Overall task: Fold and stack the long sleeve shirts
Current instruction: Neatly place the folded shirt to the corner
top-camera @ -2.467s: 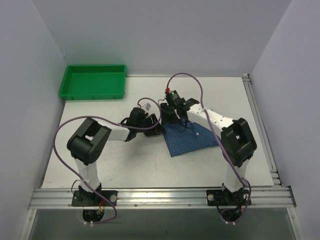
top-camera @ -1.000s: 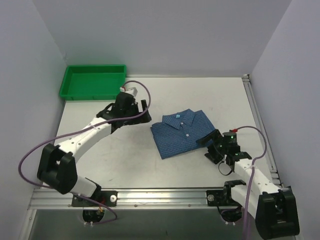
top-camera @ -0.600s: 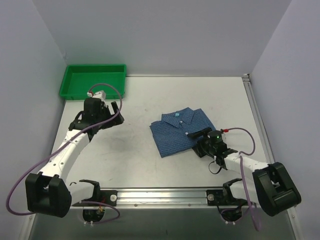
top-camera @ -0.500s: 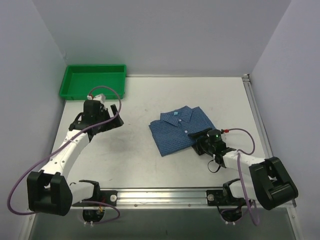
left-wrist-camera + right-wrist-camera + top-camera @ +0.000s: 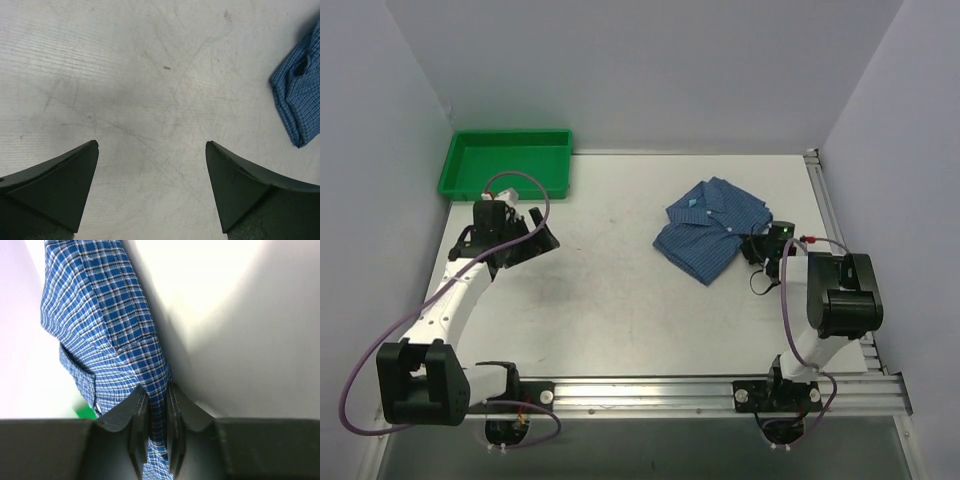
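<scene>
The folded blue checked shirt lies on the table right of centre, collar toward the back. My right gripper is at its right edge, shut on a fold of the shirt's cloth that runs between its two fingers. The shirt's near corner also shows at the right edge of the left wrist view. My left gripper is open and empty over bare table on the left side, far from the shirt.
A green plastic tray stands at the back left corner, behind my left gripper. White walls close in the table on three sides. A metal rail runs along the near edge.
My right gripper has taken hold of the shirt's edge and dragged the shirt back and to the right, turning it. My left arm has swung a little further left.
</scene>
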